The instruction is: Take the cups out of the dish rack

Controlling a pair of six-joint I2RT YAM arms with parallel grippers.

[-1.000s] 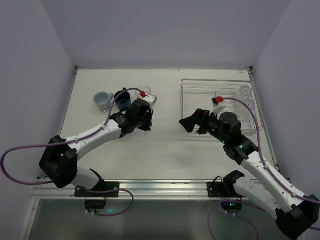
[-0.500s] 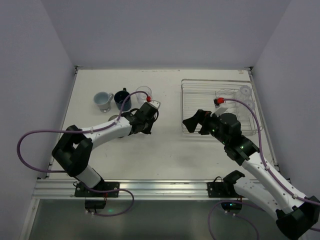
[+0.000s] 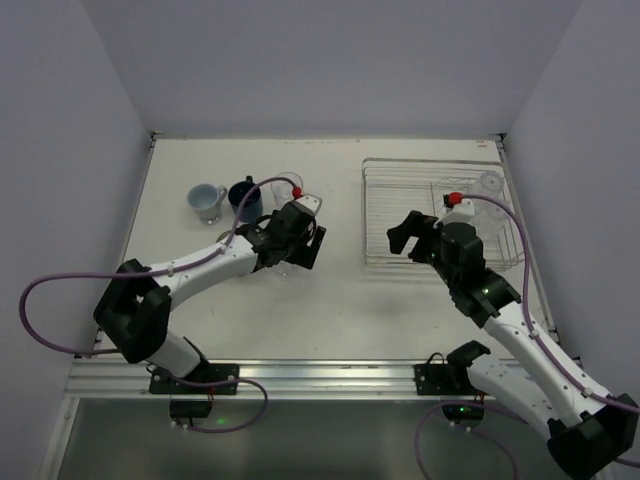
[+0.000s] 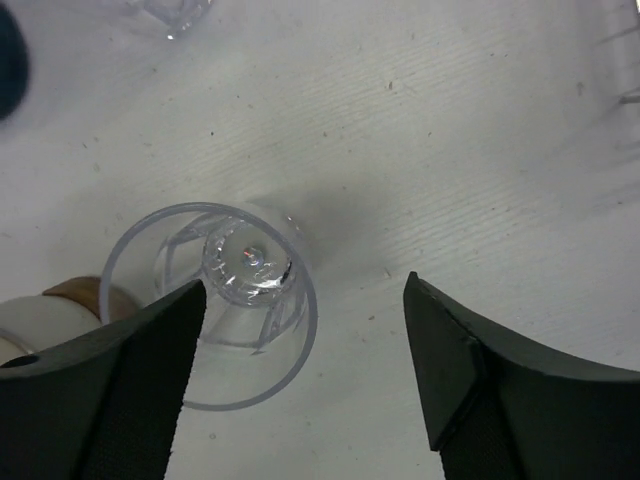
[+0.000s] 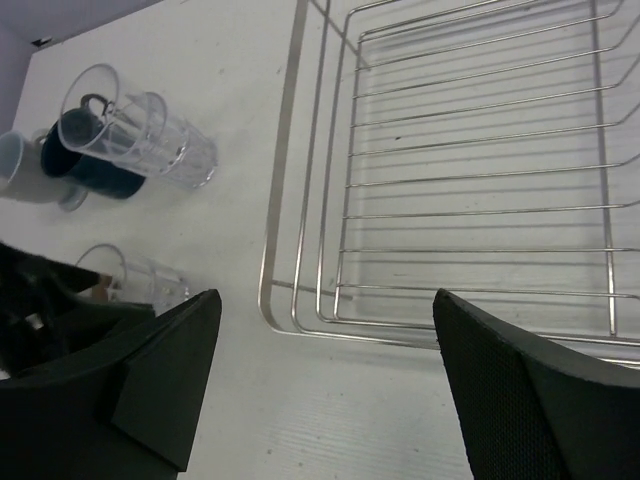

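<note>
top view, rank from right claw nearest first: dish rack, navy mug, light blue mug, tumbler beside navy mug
1. dish rack, right by the right claw
2. clear tumbler, mid-table
3. navy mug, left of it
4. light blue mug, farthest left

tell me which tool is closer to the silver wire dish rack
Right. The right tool hovers over the near left corner of the silver wire dish rack; the left tool is off to its left, above a clear glass tumbler.
</note>
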